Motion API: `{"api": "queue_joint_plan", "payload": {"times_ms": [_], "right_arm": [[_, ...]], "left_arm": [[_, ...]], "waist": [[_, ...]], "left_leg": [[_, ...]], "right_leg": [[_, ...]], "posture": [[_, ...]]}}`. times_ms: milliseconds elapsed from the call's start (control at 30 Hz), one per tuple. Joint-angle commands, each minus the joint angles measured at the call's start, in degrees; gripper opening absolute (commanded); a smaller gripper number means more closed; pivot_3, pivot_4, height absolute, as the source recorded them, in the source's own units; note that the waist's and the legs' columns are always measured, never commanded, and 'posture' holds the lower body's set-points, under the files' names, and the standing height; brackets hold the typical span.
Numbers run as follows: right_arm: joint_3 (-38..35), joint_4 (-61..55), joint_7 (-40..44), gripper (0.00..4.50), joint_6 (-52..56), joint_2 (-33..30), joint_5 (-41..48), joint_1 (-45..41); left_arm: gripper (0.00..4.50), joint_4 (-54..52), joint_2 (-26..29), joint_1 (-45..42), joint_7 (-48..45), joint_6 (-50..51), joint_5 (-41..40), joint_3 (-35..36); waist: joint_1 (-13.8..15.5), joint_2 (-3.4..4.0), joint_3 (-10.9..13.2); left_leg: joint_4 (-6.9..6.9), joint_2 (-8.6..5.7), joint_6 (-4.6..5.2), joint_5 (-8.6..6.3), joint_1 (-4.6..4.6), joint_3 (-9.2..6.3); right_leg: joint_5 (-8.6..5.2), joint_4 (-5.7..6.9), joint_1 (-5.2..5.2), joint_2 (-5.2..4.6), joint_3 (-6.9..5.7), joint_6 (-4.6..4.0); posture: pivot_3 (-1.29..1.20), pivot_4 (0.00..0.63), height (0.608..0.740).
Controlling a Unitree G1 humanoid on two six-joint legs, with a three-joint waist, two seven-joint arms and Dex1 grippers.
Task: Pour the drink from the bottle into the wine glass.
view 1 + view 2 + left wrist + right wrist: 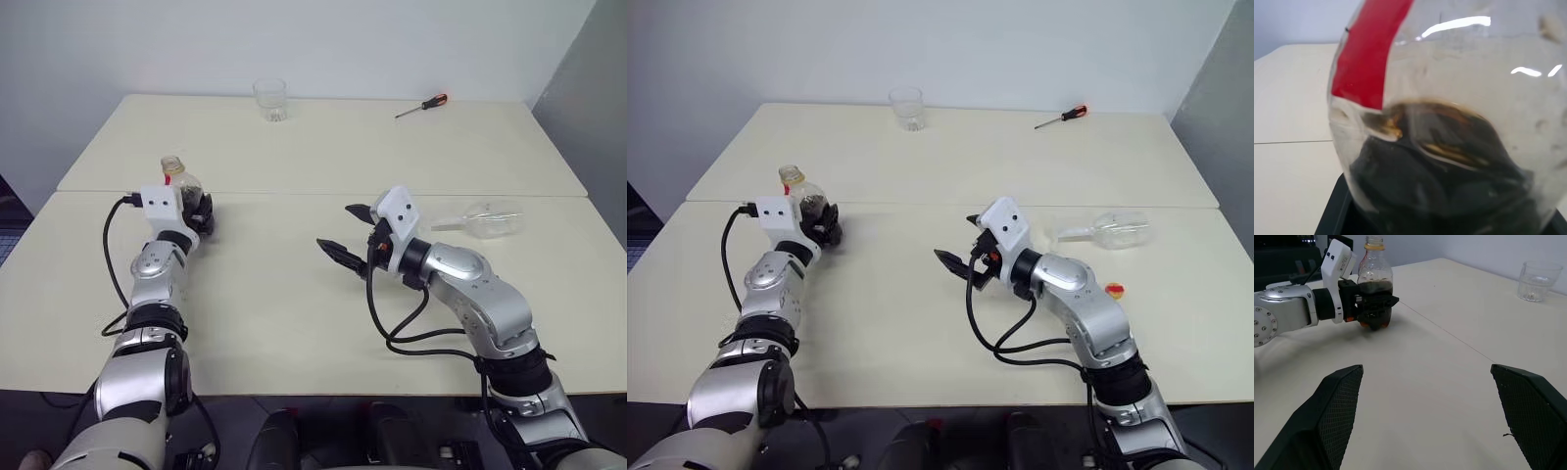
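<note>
bottle in hand, glass lying down

the left end effector (1374, 308) is clenched on the small squat clear plastic bottle (1374, 281) of dark drink (1375, 288), uncapped, upright on the cream desk (294, 313). the right end effector (345, 235) is released, empty. the clear stemmed wine glass (490, 219) lies on its side; it likely needs righting before pouring.

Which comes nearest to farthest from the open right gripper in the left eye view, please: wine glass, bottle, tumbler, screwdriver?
From the right gripper:
1. Clear stemmed wine glass, lying on its side, to its right.
2. Small clear plastic bottle of dark drink, far left, in the left gripper.
3. Short clear tumbler and red-handled screwdriver, at the back: too close to call.
</note>
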Motion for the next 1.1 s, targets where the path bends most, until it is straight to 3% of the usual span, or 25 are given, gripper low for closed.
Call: {"api": "queue_joint_plan", "payload": {"times_ms": [33, 133, 233, 367, 400, 633, 1100], "right_arm": [[-1.00, -1.77, 0.04, 4.47, -0.61, 0.29, 0.41, -0.96], [-1.16, -1.46, -0.06, 4.47, -0.69, 0.32, 0.37, -1.14], [-1.27, -1.23, -0.02, 4.50, -0.90, 0.18, 0.25, -1.21], [-1.41, -1.01, 0.13, 4.50, -1.17, -0.03, 0.16, -1.25], [-1.43, -0.90, 0.10, 4.50, -1.35, -0.05, 0.08, -1.25], [-1.45, 0.02, 0.01, 4.50, -2.60, 0.13, -0.22, -1.38], [-1.08, -2.66, 0.51, 4.50, -3.25, -0.48, 0.38, 2.98]], "left_arm": [[2.21, -2.32, 0.19, 0.92, 0.00, -0.54, -0.67, 0.83], [2.21, -2.45, 0.26, 1.66, -0.19, -0.14, -0.58, 0.70], [2.97, -3.38, 0.01, 2.63, -0.71, 0.58, -0.84, 0.57], [4.36, -4.37, -0.19, 3.16, -0.42, 1.12, -0.90, 0.39], [4.45, -4.69, -0.24, 3.30, -0.35, 1.28, -0.95, 0.40], [4.45, -8.55, 0.05, 4.83, -0.33, 3.26, -1.71, 0.99], [4.45, -48.22, 2.90, 27.14, 3.05, 24.40, -8.03, 7.10]], "waist": [[0.00, 0.00, 0.00], [-0.02, -0.01, -0.01], [-0.04, -0.01, -0.01], [0.00, -0.01, -0.01], [0.01, -0.01, -0.01], [0.03, -0.01, -0.01], [-0.01, -0.02, -0.01]], "left_leg": [[0.01, -0.01, 0.00, 0.00, 0.01, 0.01], [0.02, -0.01, 0.01, 0.00, 0.02, 0.02], [0.02, 0.00, 0.01, 0.00, 0.02, 0.03], [0.02, 0.00, 0.01, 0.01, 0.03, 0.01], [0.02, 0.01, 0.01, 0.01, 0.02, 0.01], [0.02, 0.00, 0.01, 0.01, 0.01, -0.01], [0.00, 0.13, 0.01, 0.01, 0.02, -0.30]], "right_leg": [[0.00, 0.03, 0.00, 0.00, 0.01, 0.00], [0.00, 0.04, 0.00, 0.01, 0.01, 0.00], [0.00, 0.04, 0.00, 0.01, 0.03, 0.00], [0.00, 0.07, 0.00, 0.00, 0.02, 0.00], [0.00, 0.06, 0.00, 0.00, 0.02, 0.00], [0.00, 0.05, 0.00, 0.00, 0.01, 0.00], [-0.01, 0.06, 0.01, -0.08, 0.20, -0.01]], "posture": [[0.00, 0.150, 0.740], [0.00, 0.150, 0.740], [0.00, 0.150, 0.740], [0.00, 0.150, 0.740], [0.00, 0.150, 0.740], [0.00, 0.150, 0.740], [0.00, 0.150, 0.740]]}}
